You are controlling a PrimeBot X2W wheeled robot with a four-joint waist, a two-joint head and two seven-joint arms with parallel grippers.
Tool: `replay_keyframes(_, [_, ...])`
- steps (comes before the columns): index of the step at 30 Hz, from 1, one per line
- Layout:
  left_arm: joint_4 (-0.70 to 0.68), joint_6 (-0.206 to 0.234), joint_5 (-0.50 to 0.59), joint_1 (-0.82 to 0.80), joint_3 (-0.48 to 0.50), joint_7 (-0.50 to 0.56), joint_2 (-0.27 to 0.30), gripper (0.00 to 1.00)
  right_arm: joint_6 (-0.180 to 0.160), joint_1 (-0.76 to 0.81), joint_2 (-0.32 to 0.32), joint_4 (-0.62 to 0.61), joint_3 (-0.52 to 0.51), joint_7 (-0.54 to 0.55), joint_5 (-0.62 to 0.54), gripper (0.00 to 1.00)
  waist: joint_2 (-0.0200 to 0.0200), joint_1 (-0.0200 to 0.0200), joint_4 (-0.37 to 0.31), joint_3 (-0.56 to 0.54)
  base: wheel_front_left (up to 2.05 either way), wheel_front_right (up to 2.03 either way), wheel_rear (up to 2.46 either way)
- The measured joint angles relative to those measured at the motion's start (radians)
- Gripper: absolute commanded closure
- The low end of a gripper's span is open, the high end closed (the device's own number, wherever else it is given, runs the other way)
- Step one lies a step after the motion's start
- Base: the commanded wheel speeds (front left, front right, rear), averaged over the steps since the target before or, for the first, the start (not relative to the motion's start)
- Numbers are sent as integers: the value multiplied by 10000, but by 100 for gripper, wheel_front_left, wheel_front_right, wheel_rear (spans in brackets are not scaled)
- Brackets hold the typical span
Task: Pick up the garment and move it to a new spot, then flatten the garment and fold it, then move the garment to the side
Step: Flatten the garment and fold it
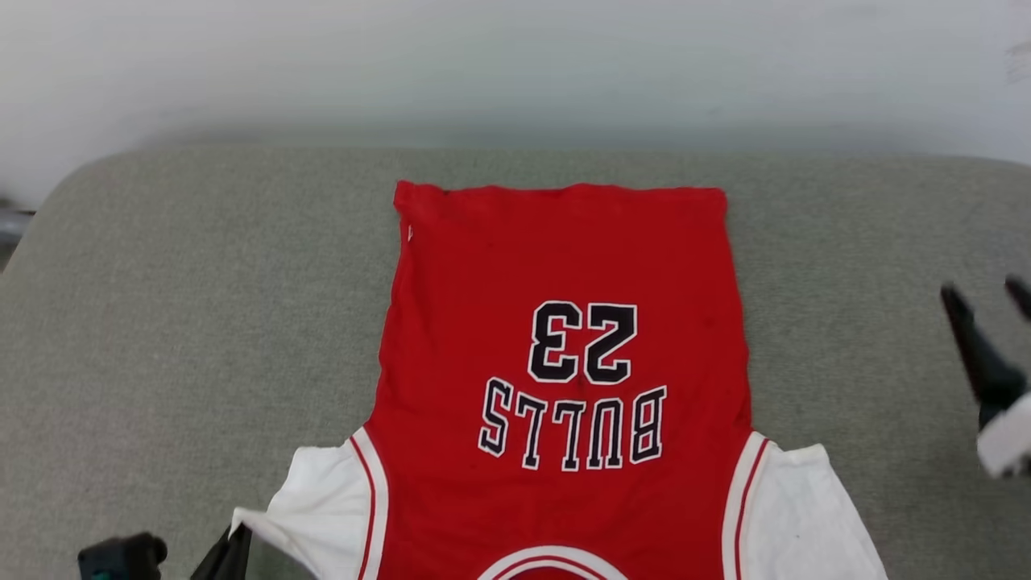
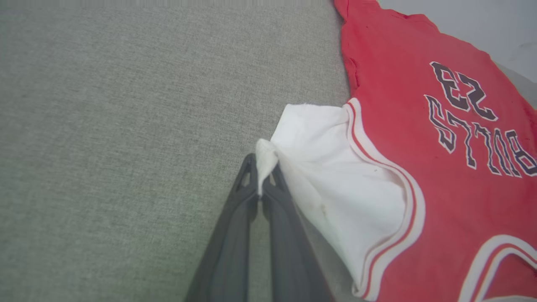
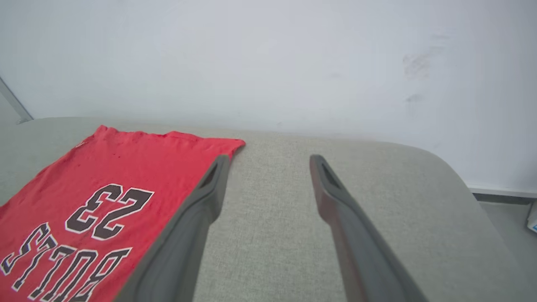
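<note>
Jaws of the left gripper (image 2: pixel 262 178) clamp a white sleeve tip of the bright red jersey T-shirt (image 2: pixel 419 126); the right gripper (image 3: pixel 270 161) gapes empty beside it. A lone pull may skew it.

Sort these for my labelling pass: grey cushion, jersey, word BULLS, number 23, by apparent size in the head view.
1. grey cushion
2. jersey, partly out of frame
3. BULLS
4. 23, similar height to BULLS but narrower

Garment sleeve (image 2: pixel 335 167) seemingly in left tool (image 2: pixel 263 165)
</note>
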Motion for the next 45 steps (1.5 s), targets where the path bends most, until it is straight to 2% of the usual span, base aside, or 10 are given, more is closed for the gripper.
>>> replay_keyframes(3, [-182,-31,222,-367,-38,0,-73,100,0,-1235,127,-466,-169,771,-240,0,-1,0,220,341,0,0,0])
replay_keyframes(7, [-353,-144,566,-979,-104,0,-293,100,2,-3061,-29,-408,-59,2144,-608,0,0,1,604,910,0,0,0])
replay_keyframes(18, [-347,-754,1394,-2182,115,0,-1126,100,0,-7314,-414,2134,940,8186,-989,0,0,2,1792,2768,0,0,0])
replay_keyframes(22, [-238,-1016,1684,-2512,217,0,-1480,100,0,-8317,-472,2671,1135,9812,-1275,0,0,2,2199,3416,0,0,0])
replay_keyframes(27, [-109,-1340,2029,-2911,326,-2,-1877,100,0,-9105,-460,3154,1350,10792,-1860,0,0,2,2643,4181,0,0,0])
replay_keyframes(34, [-25,-1762,2489,-3314,516,-46,-2268,100,0,-9315,-493,3772,1492,11135,-2353,0,0,1,3096,5028,0,0,0])
replay_keyframes(39, [77,-1948,2709,-3470,669,-92,-2504,100,0,-9290,-627,3772,1549,11217,-2307,0,0,-4,3219,5359,0,0,0])
replay_keyframes(40, [105,-1994,2731,-3485,694,-105,-2535,100,0,-9286,-640,3749,1561,11210,-2301,42,0,-5,3212,5373,0,0,0])
replay_keyframes(41, [144,-2027,2765,-3501,723,-107,-2550,100,0,-9273,-652,3726,1574,11133,-2266,100,0,-4,3198,5375,0,0,0])
replay_keyframes(45, [303,-2125,2884,-3514,846,-109,-2635,100,0,-9255,-663,3741,1808,10702,-2194,100,0,-2,3117,5275,0,0,0])
